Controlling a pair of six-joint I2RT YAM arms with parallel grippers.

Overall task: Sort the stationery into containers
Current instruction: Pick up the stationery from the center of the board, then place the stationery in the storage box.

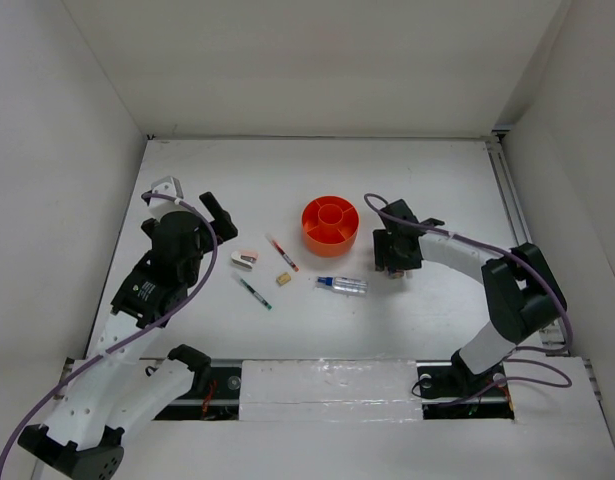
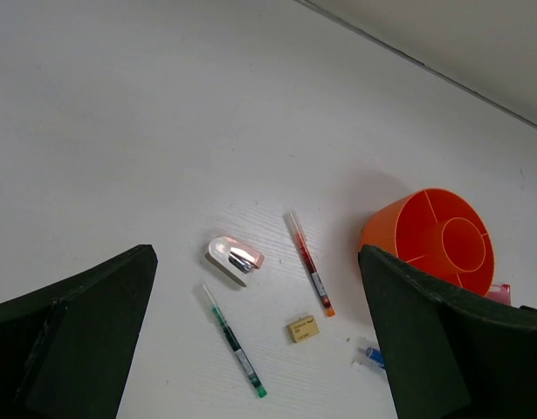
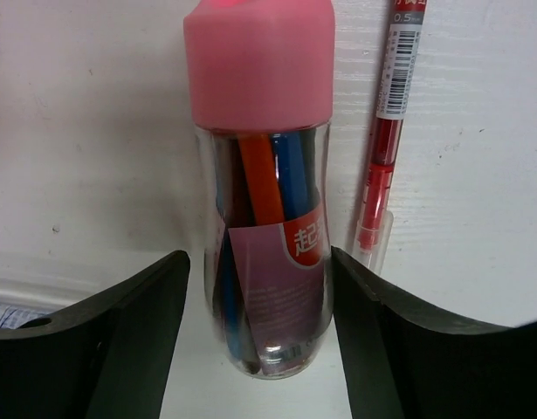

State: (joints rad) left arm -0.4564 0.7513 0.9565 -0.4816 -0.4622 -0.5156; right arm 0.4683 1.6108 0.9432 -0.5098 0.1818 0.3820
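Grasp step in hand: right claw (image 3: 259, 262) is straddling the pink tube (image 3: 259, 78), lying on the worktop (image 3: 93, 131) beside a red pen (image 3: 382, 166); whether clamped, cannot tell. Left claw (image 2: 255, 288) is hanging wide apart. Next: firm clamping, then carrying to the orange organizer (image 1: 327, 247).

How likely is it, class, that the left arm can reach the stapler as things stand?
Probably yes: the stapler lies uncovered near the open left end effector, with the green pen apart from it.

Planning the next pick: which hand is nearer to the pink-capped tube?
Right. The right hand straddles the pink-capped tube; the left hand is far across, past the orange organizer.
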